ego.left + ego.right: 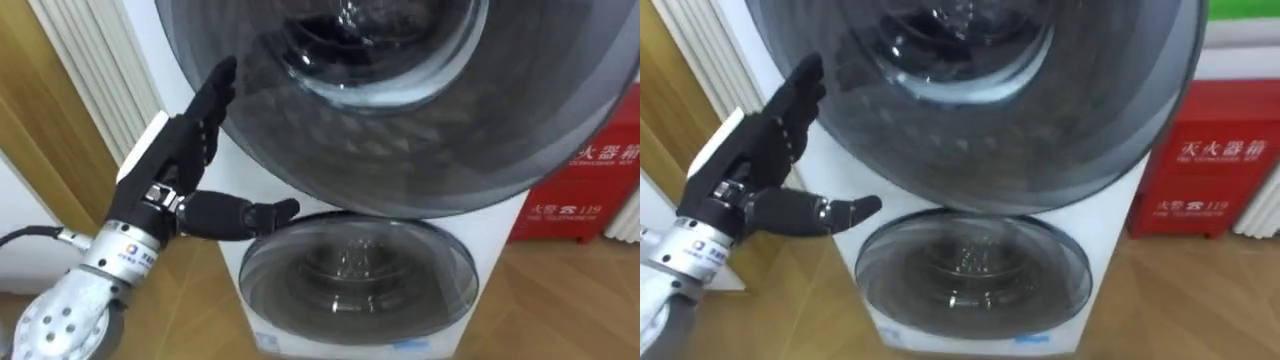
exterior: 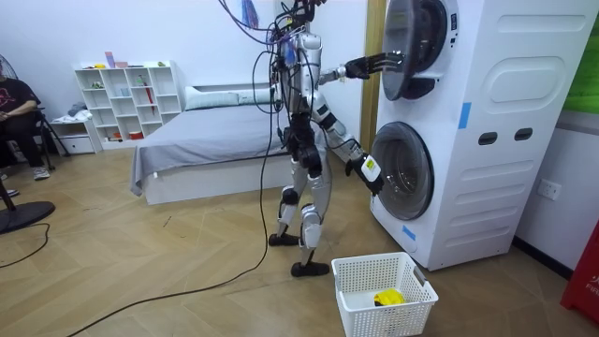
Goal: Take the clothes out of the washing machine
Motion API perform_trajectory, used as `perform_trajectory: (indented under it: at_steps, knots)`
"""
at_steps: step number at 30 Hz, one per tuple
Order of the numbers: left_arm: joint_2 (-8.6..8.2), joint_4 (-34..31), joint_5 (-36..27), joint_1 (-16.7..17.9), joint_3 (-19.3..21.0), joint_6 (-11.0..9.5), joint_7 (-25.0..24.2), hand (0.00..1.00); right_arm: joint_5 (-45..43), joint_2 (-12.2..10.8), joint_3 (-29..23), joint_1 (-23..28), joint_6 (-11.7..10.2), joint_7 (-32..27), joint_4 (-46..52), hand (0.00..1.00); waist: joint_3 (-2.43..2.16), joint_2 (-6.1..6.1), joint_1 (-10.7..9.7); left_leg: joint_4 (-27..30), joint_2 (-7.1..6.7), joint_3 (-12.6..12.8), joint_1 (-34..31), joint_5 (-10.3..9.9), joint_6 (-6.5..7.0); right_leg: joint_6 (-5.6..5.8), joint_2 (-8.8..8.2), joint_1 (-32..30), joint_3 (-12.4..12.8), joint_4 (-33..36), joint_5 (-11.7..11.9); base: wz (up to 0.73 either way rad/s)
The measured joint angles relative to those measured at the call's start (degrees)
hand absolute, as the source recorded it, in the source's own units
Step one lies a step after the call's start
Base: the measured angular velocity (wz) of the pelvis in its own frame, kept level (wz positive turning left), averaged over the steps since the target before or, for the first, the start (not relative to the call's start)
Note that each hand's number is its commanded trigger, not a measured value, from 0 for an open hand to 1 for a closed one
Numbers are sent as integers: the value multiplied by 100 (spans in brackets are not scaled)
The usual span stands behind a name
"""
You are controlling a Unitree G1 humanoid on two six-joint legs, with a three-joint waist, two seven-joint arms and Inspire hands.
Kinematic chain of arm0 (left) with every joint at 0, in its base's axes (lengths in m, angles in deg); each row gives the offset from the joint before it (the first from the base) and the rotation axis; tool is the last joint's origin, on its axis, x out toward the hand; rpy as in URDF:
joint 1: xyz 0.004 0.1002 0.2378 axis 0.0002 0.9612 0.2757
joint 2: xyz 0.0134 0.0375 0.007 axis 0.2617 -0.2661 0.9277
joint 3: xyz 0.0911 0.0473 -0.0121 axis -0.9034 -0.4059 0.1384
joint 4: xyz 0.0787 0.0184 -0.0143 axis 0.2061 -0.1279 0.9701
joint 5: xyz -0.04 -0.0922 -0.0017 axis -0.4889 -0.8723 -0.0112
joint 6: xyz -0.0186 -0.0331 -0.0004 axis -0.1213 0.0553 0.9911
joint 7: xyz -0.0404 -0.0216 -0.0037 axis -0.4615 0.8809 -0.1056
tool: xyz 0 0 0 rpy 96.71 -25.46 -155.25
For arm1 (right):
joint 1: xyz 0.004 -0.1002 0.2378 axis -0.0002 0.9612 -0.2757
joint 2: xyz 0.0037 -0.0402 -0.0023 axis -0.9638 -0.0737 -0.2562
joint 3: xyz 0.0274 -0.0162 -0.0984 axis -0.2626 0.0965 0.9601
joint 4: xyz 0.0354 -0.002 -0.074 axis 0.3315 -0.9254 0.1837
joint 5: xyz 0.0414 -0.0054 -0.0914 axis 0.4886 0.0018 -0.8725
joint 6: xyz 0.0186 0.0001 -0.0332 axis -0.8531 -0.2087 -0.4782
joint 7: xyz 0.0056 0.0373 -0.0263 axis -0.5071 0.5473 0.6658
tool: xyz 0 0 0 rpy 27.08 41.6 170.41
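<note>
Standing at stacked washer point(image 2: 505, 131); holding L hand point(image 1: 165, 165), fingers straight & empty, up by rim of open upper door point(image 1: 400, 140), above lower door point(image 1: 360, 280).

White washing machine point(image 2: 505, 187), smoky grey doors point(image 1: 420, 140); black robot hand point(image 1: 170, 165).

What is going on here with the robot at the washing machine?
The robot stands facing a stacked washing machine. Its left hand, open with straight fingers, is up at the left rim of the upper door and holds nothing; whether it touches the door is unclear. The lower door is shut. A white basket sits on the floor by the robot's feet with a yellow item inside.
</note>
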Motion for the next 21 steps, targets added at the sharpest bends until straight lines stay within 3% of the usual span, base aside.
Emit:
perform_trajectory:
  at_steps: [1, 3, 6, 9, 13, 14, 17, 21]
  knots:
    - [-26, 77, -34, 2, 3, 142, -1, 0, 10, 24, -22, 41, 34, -13, -44, 0, 6, -8, -51, -106, 12, 495, 34, 63, -15, 8, -5, 103, 88, -7, -7, 74]
    - [-20, 90, -64, -28, 38, 253, 8, 0, 5, 6, -76, 46, 37, -11, -67, 0, -2, -30, -58, -202, 4, 960, 60, 148, 75, 66, -14, 119, 243, -58, -44, 37]
    - [-37, 116, -71, -48, 35, 435, 25, 0, 7, 6, -68, 36, 38, 38, -66, 0, -2, -52, 114, -140, -90, 1006, -2, 160, 90, 106, -15, 102, 281, -116, -72, 1]
    - [-43, 159, -170, -48, 32, 433, 26, 0, 19, 1, -50, 94, 62, 58, -17, 0, -10, -55, 107, -83, -131, 1061, 7, 163, 96, 117, -47, 164, 316, -169, -105, 0]
    - [-68, 280, -312, -47, 23, 431, 29, 0, 33, 0, -54, 135, 152, 75, 12, 0, -65, -65, 74, -62, -143, 1089, 28, 176, 116, 127, -56, 136, 366, -105, -170, -3]
    - [-94, 379, -315, -47, 21, 420, 30, 0, 33, -2, -55, 130, 152, 72, 12, 0, -103, -64, 77, -59, -145, 1127, 30, 176, 117, 128, -58, 89, 406, -31, -193, -14]
    - [-249, 785, -302, -10, 18, 420, 71, 0, 105, -8, -55, 134, 151, 64, 18, 0, -126, -34, 99, -63, -145, 1238, 121, 176, 117, 117, -59, 96, 481, 53, -203, -17]
    - [-500, 1520, -239, 283, -32, 302, 114, 0, 259, -29, -74, 115, 139, 58, -6, 0, -95, -73, 50, -96, -145, 1252, 208, 176, 117, 112, -60, 166, 491, 86, -219, -2]
